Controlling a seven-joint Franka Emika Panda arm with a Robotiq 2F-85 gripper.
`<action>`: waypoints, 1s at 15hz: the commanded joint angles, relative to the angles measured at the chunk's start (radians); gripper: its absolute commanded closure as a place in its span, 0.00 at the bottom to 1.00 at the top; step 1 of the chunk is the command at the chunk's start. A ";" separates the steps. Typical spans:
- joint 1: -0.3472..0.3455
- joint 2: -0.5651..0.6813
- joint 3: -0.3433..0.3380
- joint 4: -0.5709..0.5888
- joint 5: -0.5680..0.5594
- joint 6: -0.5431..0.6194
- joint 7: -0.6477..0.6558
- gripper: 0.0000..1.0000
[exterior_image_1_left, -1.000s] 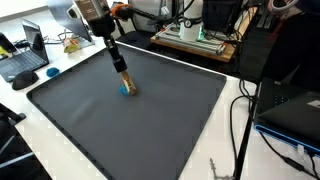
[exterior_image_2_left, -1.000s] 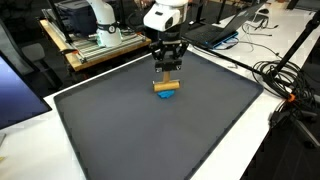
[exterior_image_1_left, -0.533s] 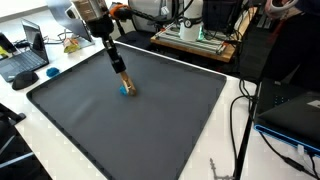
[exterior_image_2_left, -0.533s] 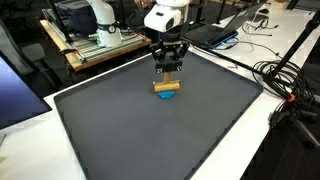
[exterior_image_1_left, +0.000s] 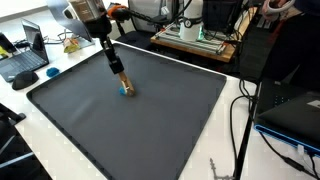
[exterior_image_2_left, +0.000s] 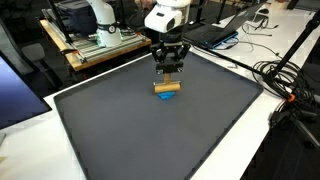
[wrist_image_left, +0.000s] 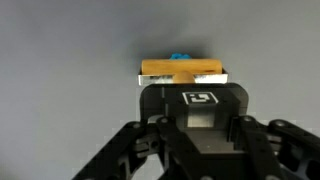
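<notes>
Pincer closed on a wooden roller with a blue piece beneath it — grasp made. Roller low over the dark mat on the bench, far half — set down or lifted, cannot tell.

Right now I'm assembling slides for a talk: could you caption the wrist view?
Gripper clamps a wooden roller, a blue piece peeking out beyond it, over a grey mat.

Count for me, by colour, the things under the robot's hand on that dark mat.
Tan: 1, the tan roller
Blue: 1, the blue piece just beneath it
Total: 2
</notes>
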 joint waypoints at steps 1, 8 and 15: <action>0.008 0.060 -0.016 0.050 -0.001 0.040 0.009 0.78; 0.008 0.076 -0.024 0.069 -0.008 0.047 0.010 0.78; 0.010 0.092 -0.030 0.094 -0.020 0.042 0.012 0.78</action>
